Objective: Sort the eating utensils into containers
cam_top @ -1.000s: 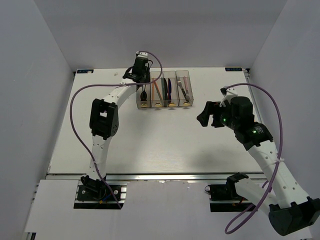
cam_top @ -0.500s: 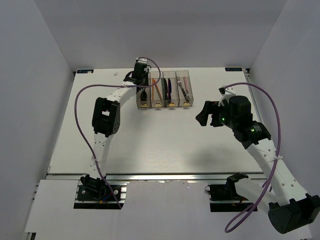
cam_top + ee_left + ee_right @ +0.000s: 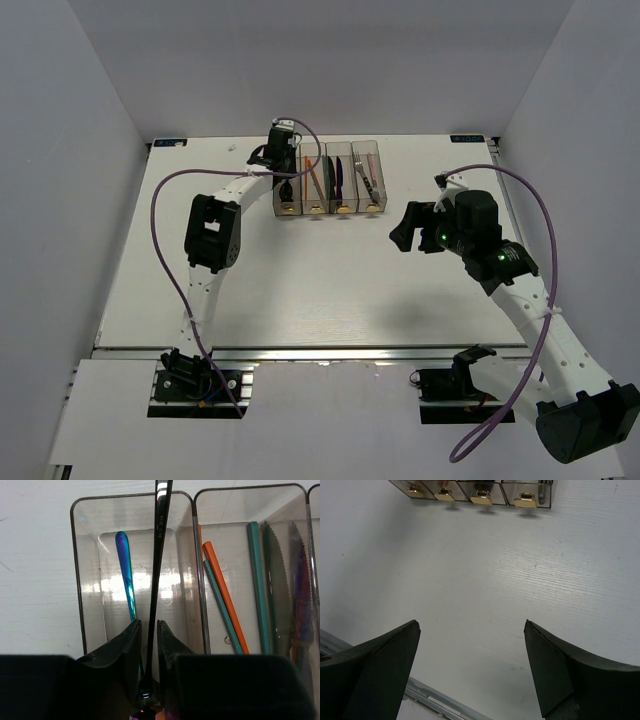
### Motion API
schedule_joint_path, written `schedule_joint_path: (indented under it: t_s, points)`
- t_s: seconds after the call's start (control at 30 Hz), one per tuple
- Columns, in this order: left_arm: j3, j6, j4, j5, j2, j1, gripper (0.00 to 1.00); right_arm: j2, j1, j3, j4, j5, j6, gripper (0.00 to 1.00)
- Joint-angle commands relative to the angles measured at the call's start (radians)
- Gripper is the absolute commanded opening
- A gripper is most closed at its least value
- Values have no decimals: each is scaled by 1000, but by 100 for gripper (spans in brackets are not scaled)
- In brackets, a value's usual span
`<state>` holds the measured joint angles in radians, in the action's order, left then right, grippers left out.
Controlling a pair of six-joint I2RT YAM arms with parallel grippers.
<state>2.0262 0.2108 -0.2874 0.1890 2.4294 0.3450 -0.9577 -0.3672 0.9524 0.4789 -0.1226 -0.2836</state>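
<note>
Four joined translucent bins (image 3: 377, 172) stand at the table's far middle, with yellow tabs on their near ends. My left gripper (image 3: 283, 158) hangs over the leftmost bin (image 3: 80, 605). Its jaws (image 3: 148, 622) are closing on a slim black utensil (image 3: 159, 540), which stands upright over that bin. A blue spoon (image 3: 125, 570) lies in that bin. The second bin holds an orange chopstick (image 3: 222, 590) and teal ones (image 3: 255, 580), with a serrated knife (image 3: 280, 595) to their right. My right gripper (image 3: 405, 228) is open and empty above bare table, and its wrist view (image 3: 470, 625) shows nothing between the fingers.
The bins' tabbed ends (image 3: 525, 501) show at the top of the right wrist view. Grey walls close in the table on the left, right and back. The table's near edge rail (image 3: 435, 697) lies below the right gripper.
My left gripper has come down over the leftmost bin and is closing on the black utensil. My right gripper has drifted a little to the left.
</note>
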Motion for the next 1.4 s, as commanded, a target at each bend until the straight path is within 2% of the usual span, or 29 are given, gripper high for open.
schedule_joint_path:
  t_s: [0.0, 0.23, 0.4, 0.73, 1.37]
  points:
    - [-4, 9, 7, -19, 2, -4, 30, -3, -6, -4, -43, -8, 9, 89]
    - [-14, 22, -2, -22, -4, -5, 17, -6, -6, -3, -46, 0, 12, 89]
    - [-43, 44, -15, -3, -76, -3, 9, -1, -7, -6, -43, 9, 11, 89]
    - [-124, 76, -9, -10, -164, 5, 8, 2, -7, -12, -49, 1, 6, 89]
    - [-193, 99, -39, -3, -216, 45, 12, 10, -9, -30, -57, -6, -2, 89]
